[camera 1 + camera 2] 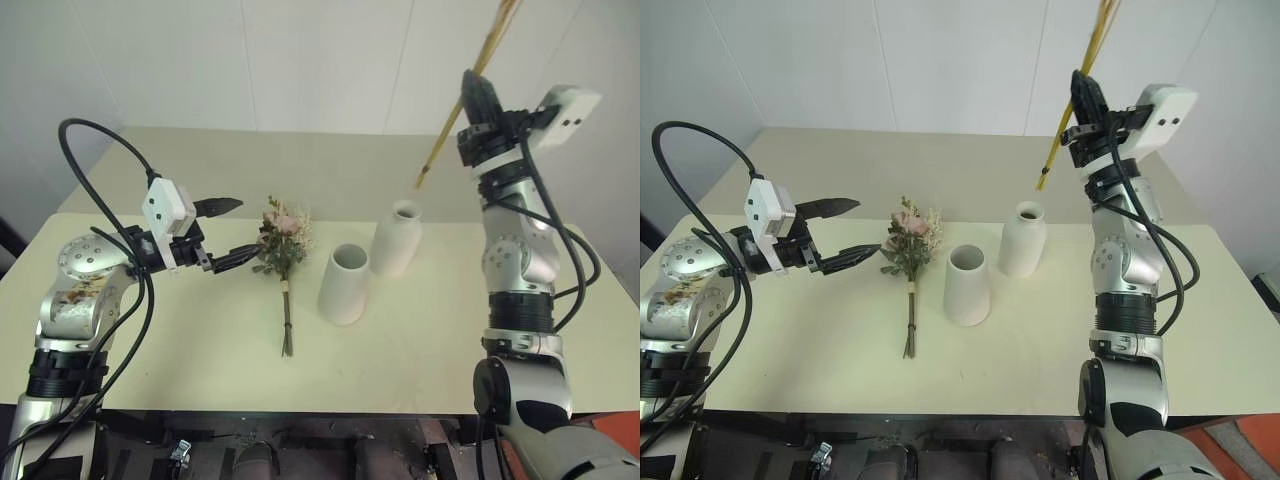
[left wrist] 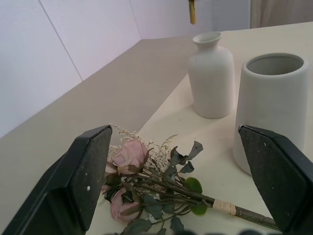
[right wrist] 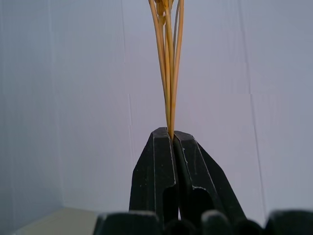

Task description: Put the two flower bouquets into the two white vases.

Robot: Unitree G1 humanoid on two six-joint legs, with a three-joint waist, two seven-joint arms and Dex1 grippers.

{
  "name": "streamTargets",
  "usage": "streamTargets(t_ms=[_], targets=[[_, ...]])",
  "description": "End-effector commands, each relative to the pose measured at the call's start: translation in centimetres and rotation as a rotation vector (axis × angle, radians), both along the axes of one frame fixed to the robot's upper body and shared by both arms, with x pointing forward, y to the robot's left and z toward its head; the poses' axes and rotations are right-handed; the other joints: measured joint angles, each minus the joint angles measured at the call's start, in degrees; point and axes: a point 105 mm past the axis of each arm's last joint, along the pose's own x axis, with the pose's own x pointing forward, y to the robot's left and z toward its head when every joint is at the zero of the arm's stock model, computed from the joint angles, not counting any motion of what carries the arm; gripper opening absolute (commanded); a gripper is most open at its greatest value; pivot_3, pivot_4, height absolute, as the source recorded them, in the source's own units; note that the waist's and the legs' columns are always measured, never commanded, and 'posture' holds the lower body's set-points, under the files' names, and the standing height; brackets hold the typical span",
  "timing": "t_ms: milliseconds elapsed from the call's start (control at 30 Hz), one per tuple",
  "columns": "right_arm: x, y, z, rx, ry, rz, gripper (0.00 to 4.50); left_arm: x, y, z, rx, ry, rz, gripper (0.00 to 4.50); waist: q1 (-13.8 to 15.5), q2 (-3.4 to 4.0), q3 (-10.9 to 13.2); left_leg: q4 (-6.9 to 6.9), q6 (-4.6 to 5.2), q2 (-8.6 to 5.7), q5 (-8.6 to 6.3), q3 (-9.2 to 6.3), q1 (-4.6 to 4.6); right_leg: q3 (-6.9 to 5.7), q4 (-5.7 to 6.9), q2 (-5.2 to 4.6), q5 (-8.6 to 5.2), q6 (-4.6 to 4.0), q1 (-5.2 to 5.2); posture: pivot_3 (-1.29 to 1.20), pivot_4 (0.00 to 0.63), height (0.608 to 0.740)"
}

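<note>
A bushy bouquet (image 1: 284, 240) of pink blooms and green leaves lies flat on the table, stems toward the front edge. My left gripper (image 1: 228, 232) is open, level, just left of its blooms; in the left wrist view the blooms (image 2: 128, 155) lie between the fingers. A wide-mouthed white vase (image 1: 345, 284) stands right of that bouquet, and a narrow-necked white vase (image 1: 398, 238) behind it. My right gripper (image 1: 478, 92) is shut on a slim yellow-tan stalk bundle (image 1: 455, 115), held high and slanted, its lower end hanging just above the narrow-necked vase's mouth. Its upper end runs out of the picture.
The cream table (image 1: 420, 350) ends at a front edge near me and a grey-beige band lies between it and the white wall behind. Black cables (image 1: 100, 140) loop over my left arm.
</note>
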Motion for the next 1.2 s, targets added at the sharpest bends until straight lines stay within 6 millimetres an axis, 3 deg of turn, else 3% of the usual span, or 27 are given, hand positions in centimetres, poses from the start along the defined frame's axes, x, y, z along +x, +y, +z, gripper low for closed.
streamTargets(t_ms=[33,267,633,733,1100,1200], targets=[[-1.4,0.9,1.2,-0.028,-0.057,0.035,0.02,-0.4,0.2,0.8,0.015,-0.043,0.007,4.50,0.03,0.00,0.00,-0.01,0.00,0.00,0.00,0.00,0.00,0.00,0.03,0.01,-0.02,-0.02,-0.03,0.00,0.150,0.740],[-1.8,1.4,0.6,-0.021,-0.032,0.038,0.02,-0.5,0.4,0.6,0.005,-0.035,0.013,4.50,0.05,0.00,0.00,-0.03,0.00,0.00,0.00,0.00,-0.01,0.00,0.10,0.01,-0.04,-0.05,-0.08,0.00,0.150,0.740],[-1.2,1.3,-2.9,-0.061,0.064,-0.010,0.02,-0.5,0.4,0.0,0.003,-0.012,0.005,4.50,0.03,0.00,0.00,-0.03,0.00,0.00,0.00,0.00,-0.02,0.00,0.10,0.01,-0.05,-0.06,-0.08,0.00,0.150,0.740],[-1.2,1.2,-3.7,-0.046,0.093,0.015,0.77,-0.7,0.4,0.0,-0.003,-0.004,0.002,4.50,0.02,0.00,0.00,-0.03,0.00,0.00,0.00,0.00,-0.01,0.00,0.09,0.01,-0.05,-0.06,-0.08,0.00,0.150,0.740],[-2.3,0.6,-7.0,-0.110,0.200,-0.044,4.47,0.1,0.7,-0.6,-0.003,-0.004,0.068,4.50,0.08,0.00,0.00,-0.03,0.00,0.00,0.00,0.00,-0.02,0.00,0.09,0.01,-0.05,-0.05,-0.08,0.00,0.150,0.740],[-3.6,-0.3,-8.5,-0.174,0.247,-0.049,4.47,1.1,0.5,-0.5,-0.020,-0.034,0.169,4.50,0.49,0.00,0.00,-0.03,0.00,-0.01,0.00,0.00,-0.02,0.00,0.09,0.00,-0.07,-0.04,-0.07,0.00,0.150,0.740]])
